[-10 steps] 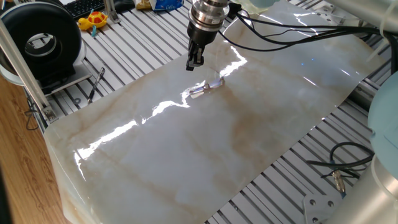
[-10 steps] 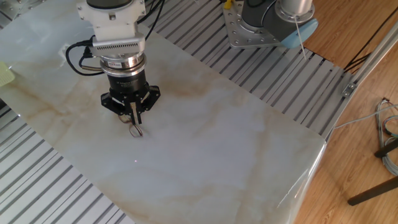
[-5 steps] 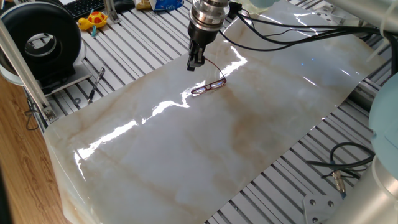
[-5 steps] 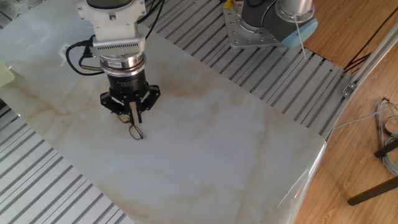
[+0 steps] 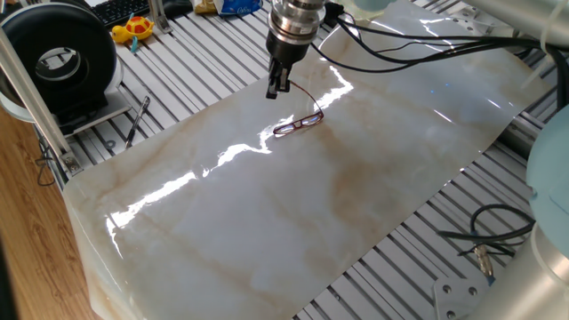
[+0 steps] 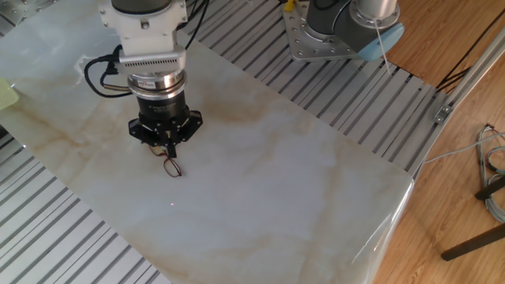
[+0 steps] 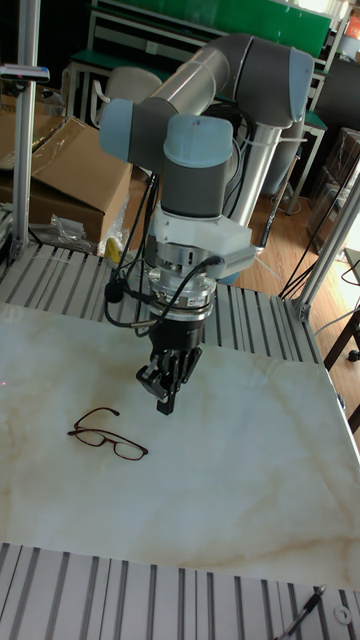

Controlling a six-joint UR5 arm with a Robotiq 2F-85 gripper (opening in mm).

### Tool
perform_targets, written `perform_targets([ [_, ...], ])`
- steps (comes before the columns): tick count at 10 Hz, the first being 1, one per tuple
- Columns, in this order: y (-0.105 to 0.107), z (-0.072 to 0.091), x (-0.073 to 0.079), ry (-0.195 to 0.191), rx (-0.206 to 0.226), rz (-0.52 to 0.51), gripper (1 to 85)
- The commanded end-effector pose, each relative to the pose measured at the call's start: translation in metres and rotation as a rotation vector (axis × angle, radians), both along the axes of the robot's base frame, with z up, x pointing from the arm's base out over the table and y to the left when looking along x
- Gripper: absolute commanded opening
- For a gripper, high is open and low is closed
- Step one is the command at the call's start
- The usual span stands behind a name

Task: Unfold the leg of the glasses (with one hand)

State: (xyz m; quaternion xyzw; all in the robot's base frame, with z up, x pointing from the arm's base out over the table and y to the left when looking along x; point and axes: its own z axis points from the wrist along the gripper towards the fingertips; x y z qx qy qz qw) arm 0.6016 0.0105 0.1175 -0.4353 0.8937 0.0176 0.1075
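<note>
The glasses [image 5: 298, 124] [image 6: 172, 166] [image 7: 110, 436] lie flat on the marble sheet [image 5: 267, 222], a thin dark reddish frame with clear lenses. One slim leg stands out from the frame toward the gripper side. My black two-fingered gripper [image 5: 277, 86] [image 6: 168, 149] [image 7: 163, 403] hangs well above the sheet beside the glasses. In the tall fixed view it is a short way to their right, apart from them. Its fingers are shut together with nothing between them.
A black pen-like tool [image 5: 136, 122] lies on the slatted table left of the sheet. A round black device [image 5: 67, 53] and a yellow toy [image 5: 135, 29] sit at the far left. Loose cables [image 5: 484, 240] lie at the right edge. The arm's base [image 6: 339, 28] stands behind.
The glasses went from a blurred shape under the gripper to lying still with one leg out. The gripper has stayed at the same height and stands apart from them.
</note>
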Motion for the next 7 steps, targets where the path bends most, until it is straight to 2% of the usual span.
perform_targets([
  [1,0.004,-0.005,0.004,0.010,0.006,-0.023,1.3],
  [6,-0.016,-0.035,0.009,0.053,-0.085,-0.002,1.3],
  [7,-0.013,-0.033,0.004,0.071,-0.076,-0.030,1.3],
])
